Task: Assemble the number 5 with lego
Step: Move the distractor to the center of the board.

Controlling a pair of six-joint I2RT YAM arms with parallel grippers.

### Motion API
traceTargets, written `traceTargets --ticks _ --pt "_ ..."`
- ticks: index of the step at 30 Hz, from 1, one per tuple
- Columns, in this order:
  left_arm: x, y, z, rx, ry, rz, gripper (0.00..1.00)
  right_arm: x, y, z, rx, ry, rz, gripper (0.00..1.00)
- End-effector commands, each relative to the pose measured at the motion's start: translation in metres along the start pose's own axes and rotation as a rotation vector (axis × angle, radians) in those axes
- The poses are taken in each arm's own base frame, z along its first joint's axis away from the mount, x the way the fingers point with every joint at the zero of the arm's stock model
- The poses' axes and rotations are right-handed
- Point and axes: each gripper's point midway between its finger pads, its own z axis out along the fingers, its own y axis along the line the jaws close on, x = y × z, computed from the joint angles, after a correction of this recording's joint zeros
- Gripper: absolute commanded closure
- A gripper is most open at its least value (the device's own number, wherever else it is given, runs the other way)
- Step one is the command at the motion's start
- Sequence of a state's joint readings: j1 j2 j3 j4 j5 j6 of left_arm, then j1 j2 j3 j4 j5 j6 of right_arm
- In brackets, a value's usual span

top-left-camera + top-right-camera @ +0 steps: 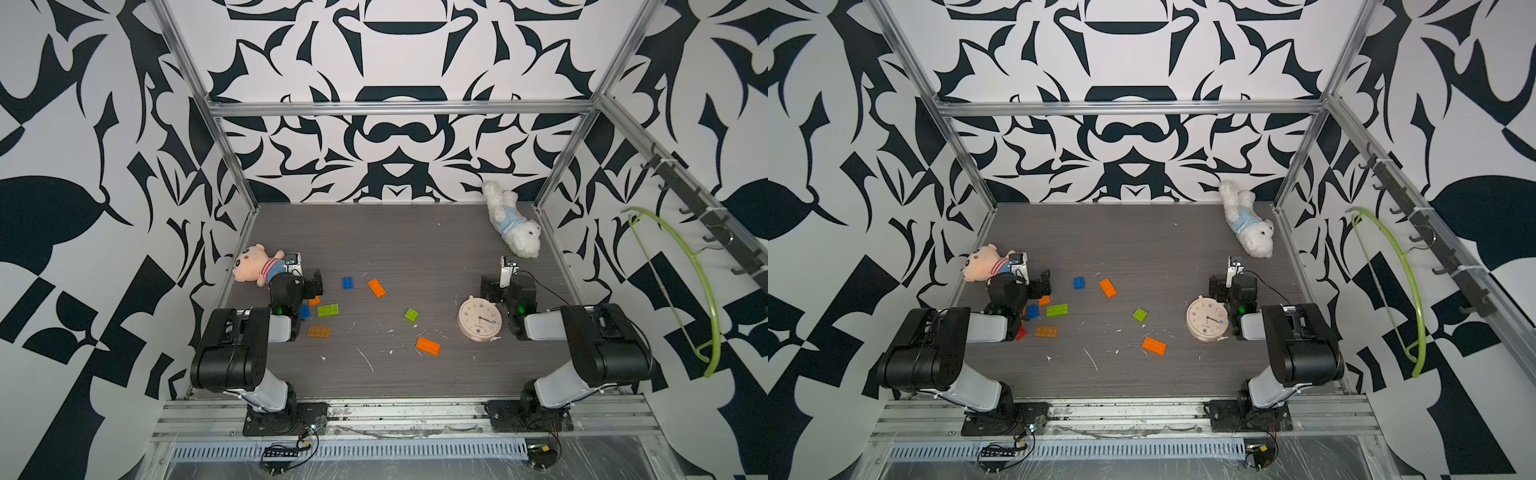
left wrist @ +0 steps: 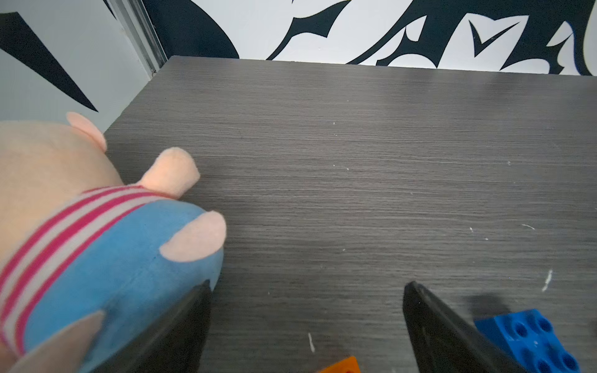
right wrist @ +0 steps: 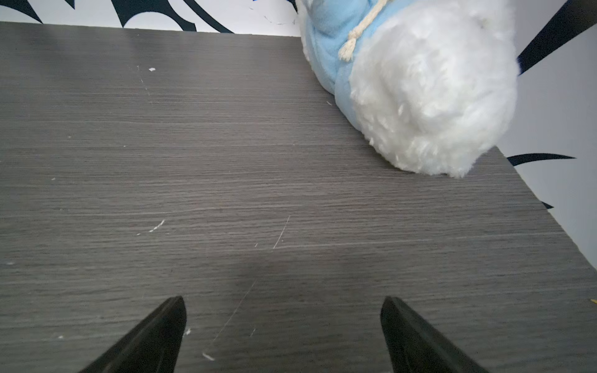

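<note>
Left gripper (image 2: 307,287) and right gripper (image 3: 283,302) hang empty, jaws spread wide, as lego bricks (image 1: 328,310) lie scattered and unjoined across the table (image 1: 415,232) (most on the left gripper's side); the first pick should likely close squarely across a brick's narrow sides.

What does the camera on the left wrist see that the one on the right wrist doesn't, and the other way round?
Only the left wrist view shows a pink plush toy in a striped shirt, a blue lego brick beside one gripper finger, and a corner of an orange lego brick. Only the right wrist view shows a white fluffy plush toy in light blue. Both show the dark wood-grain table, the black-and-white wall, and an open gripper holding nothing: the left gripper in one, the right gripper in the other.
</note>
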State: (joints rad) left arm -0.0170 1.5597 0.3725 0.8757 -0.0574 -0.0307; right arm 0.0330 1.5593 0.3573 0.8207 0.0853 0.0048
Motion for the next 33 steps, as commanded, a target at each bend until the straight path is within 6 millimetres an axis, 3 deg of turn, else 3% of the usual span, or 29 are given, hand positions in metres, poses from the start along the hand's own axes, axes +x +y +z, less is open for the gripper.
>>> traceTargets --ticks 1,15,21,26,30,33 --pt "-0.009 -0.003 0.0 0.02 -0.015 -0.008 0.01 -0.017 0.0 0.0 0.001 -0.051 0.009 0.0" --pt "-0.009 -0.003 0.0 0.02 -0.015 -0.008 0.01 -0.019 0.0 -0.001 0.001 -0.06 0.009 0.0" --pt "-0.012 -0.004 -0.002 0.026 -0.033 -0.007 0.01 -0.03 0.006 -0.006 -0.021 -0.019 -0.011 0.0" --pt "-0.035 0.009 -0.031 -0.055 -0.081 -0.056 0.01 -0.044 0.0 -0.027 0.008 0.104 0.086 0.0" --pt "-0.067 0.017 -0.065 -0.105 -0.089 -0.189 0.01 -0.052 0.006 -0.05 0.002 0.265 0.321 0.0" --pt "-0.064 0.039 -0.092 -0.257 -0.02 -0.446 0.01 -0.054 0.059 -0.062 -0.292 0.416 0.415 0.0"
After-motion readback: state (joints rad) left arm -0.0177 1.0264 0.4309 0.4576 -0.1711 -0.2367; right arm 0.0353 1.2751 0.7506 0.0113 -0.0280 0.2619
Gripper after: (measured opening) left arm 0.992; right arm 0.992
